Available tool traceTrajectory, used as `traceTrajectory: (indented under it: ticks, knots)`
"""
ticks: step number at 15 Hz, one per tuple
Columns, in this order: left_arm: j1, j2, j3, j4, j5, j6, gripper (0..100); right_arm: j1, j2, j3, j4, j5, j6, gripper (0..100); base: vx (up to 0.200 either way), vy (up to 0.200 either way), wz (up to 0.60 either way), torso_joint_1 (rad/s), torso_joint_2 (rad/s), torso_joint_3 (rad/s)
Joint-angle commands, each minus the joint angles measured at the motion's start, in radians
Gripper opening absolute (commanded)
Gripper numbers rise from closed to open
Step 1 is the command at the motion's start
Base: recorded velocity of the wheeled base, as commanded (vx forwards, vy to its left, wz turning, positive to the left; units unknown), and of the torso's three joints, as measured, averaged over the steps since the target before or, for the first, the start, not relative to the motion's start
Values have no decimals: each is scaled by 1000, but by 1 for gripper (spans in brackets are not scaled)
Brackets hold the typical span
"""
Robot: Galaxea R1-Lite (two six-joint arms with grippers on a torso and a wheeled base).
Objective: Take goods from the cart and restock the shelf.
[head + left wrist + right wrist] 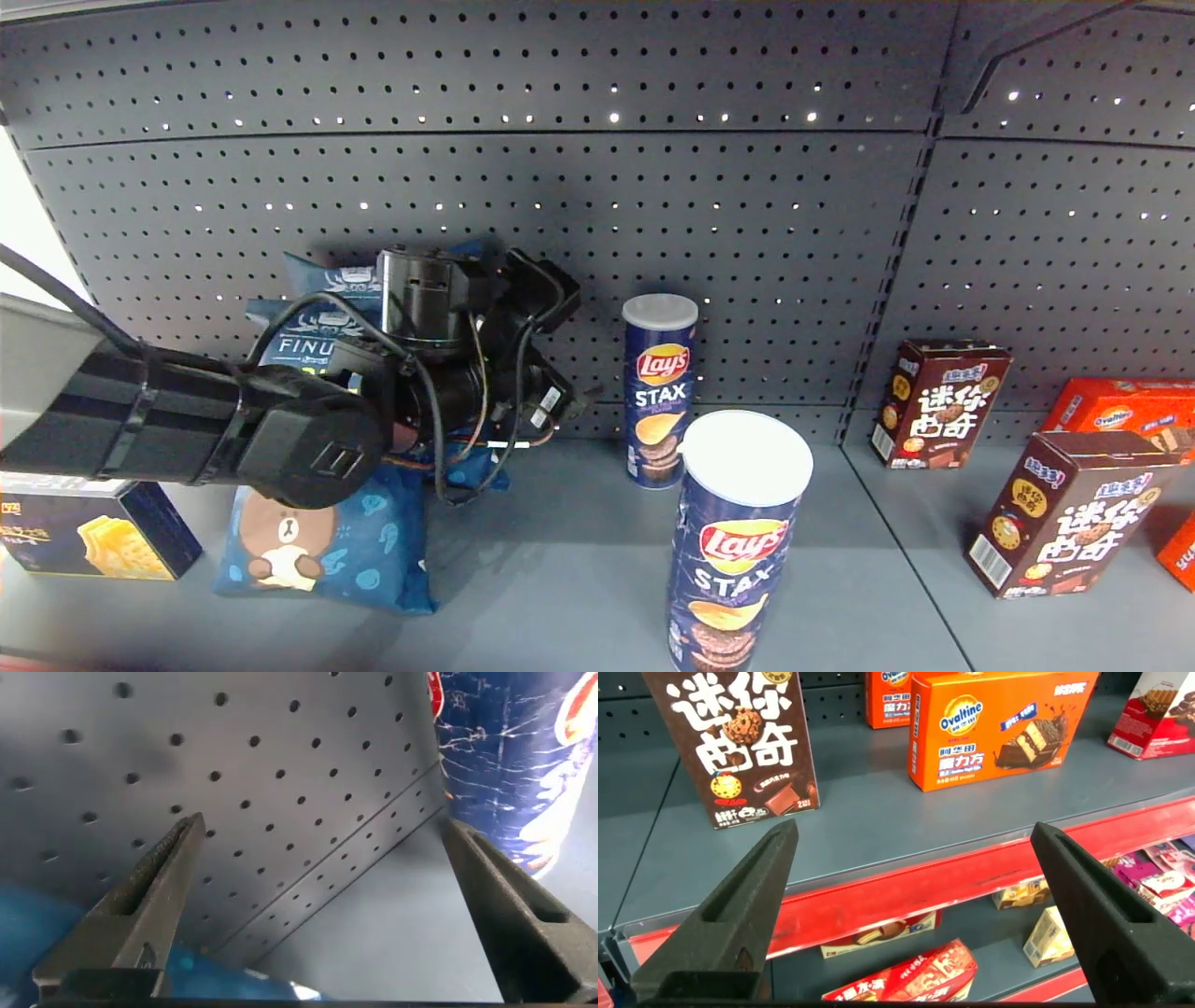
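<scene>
My left arm lies across the grey shelf (560, 579) from the left. Its gripper (322, 826) is open and holds nothing, facing the pegboard back wall just left of the rear crisp can (660, 392), whose blue side (505, 756) shows close by in the left wrist view. Under and behind the arm lie blue snack bags (327, 546). A second, nearer crisp can (738, 541) stands upright toward the shelf front. My right gripper (912, 833) is open and empty, held off the red shelf edge (906, 891), facing a brown biscuit box (733, 747) and an orange box (1008, 728).
A navy and yellow box (89, 537) sits at the far left. Two brown biscuit boxes (938, 401) (1069, 523) and orange boxes (1120, 411) stand right of the shelf divider. Bare shelf lies between the bags and the cans. Lower shelves hold more packets (906, 975).
</scene>
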Motion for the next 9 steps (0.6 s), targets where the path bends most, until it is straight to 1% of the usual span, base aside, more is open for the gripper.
traceTrajectory:
  ticks: [1, 4, 9]
  knots:
    - [0, 37, -12, -2, 1, 15, 100, 0, 1, 2, -1, 0, -1, 100, 0, 0, 0, 0, 0, 0]
    - [-3, 66, -39, -4, -1, 38, 100, 0, 1, 0, -1, 0, 0, 100, 0, 0, 0, 0, 0, 0]
    - [-11, 101, -68, -4, -1, 43, 100, 0, 1, 0, -1, 0, -1, 100, 0, 0, 0, 0, 0, 0]
